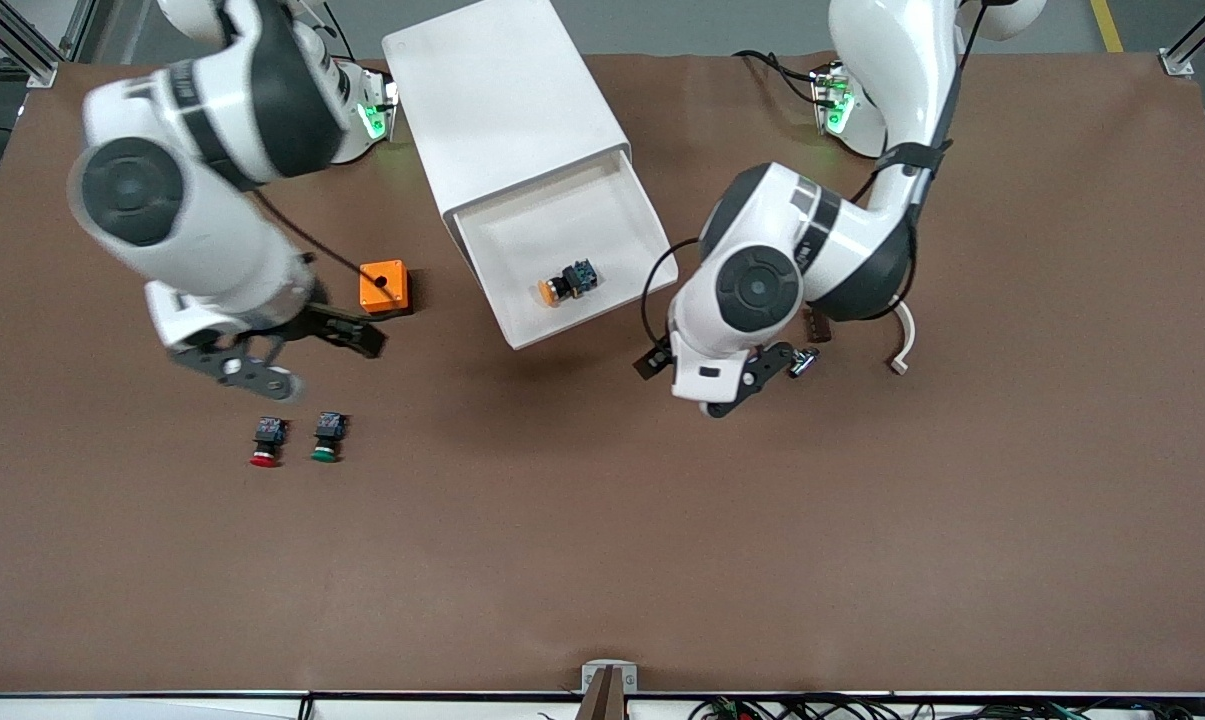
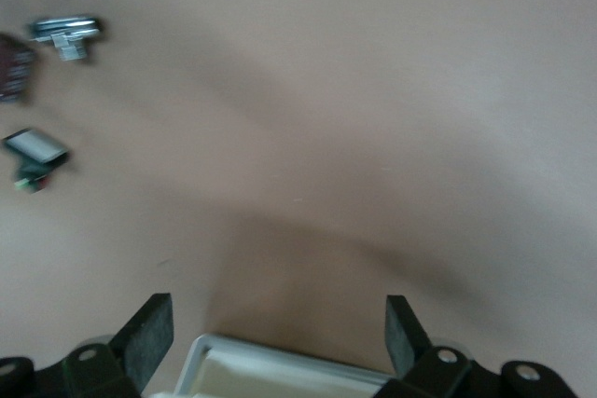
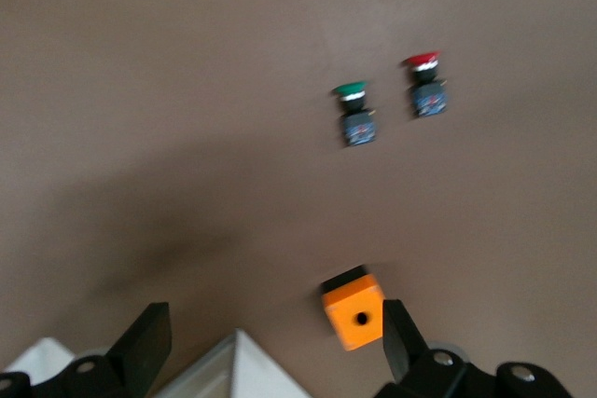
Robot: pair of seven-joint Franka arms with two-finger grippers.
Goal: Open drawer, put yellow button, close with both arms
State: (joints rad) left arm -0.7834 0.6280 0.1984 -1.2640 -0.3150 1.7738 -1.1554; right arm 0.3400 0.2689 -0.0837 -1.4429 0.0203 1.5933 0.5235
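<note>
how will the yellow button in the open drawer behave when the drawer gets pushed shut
The yellow button lies on its side, loose in the drawer, so its round cap could probably let it roll or slide on the smooth white floor. It looks small and light, so a quick push may jolt it. The drawer's walls should likely keep it inside.

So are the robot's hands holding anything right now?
Left gripper: open, empty, over the table.
Right gripper: open, empty, over the table.

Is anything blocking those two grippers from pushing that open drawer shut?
Nothing visible. The drawer front faces bare table; the left gripper and right gripper hang open at either side, and the yellow button lies inside.
</note>
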